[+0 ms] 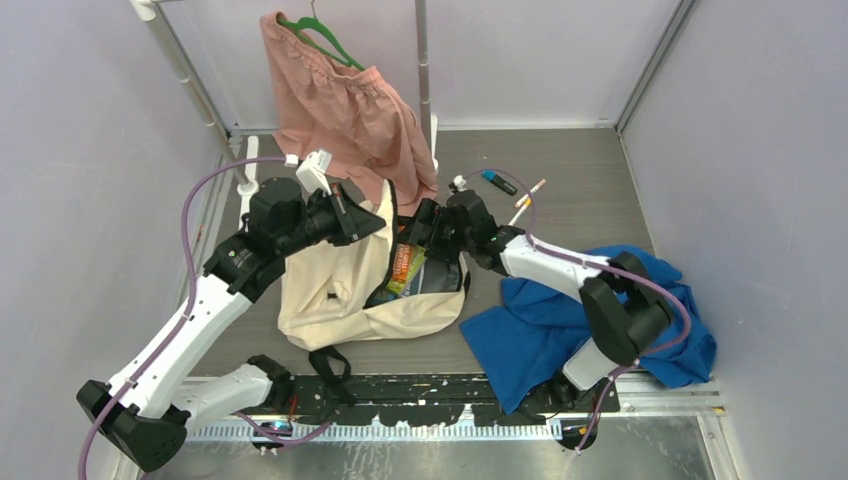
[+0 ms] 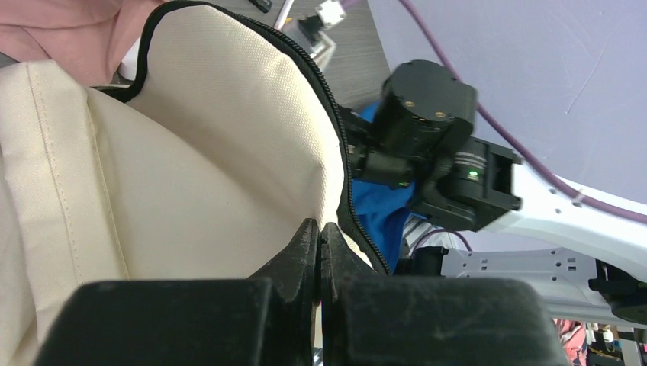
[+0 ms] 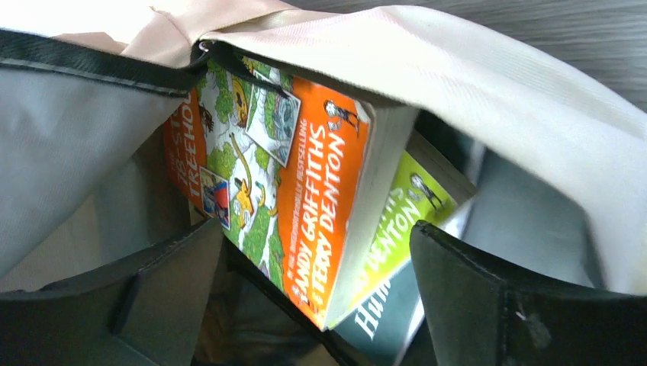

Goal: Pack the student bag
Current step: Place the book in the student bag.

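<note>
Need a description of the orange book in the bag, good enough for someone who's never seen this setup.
Find the cream bag mid-table, its flap pinched by the left gripper. In its mouth, under the open right gripper, sit a few books, the orange book among them. Its orange cover with white lettering sets it apart from the green book tucked behind it.

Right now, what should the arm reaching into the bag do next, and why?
Probably close the right fingers at the mouth of the student bag. They stand open either side of the orange book, which already sits inside beside a green book, so nothing is held. The left fingers are pinched on the bag's rim, holding it open. Some pens lie on the table.
</note>
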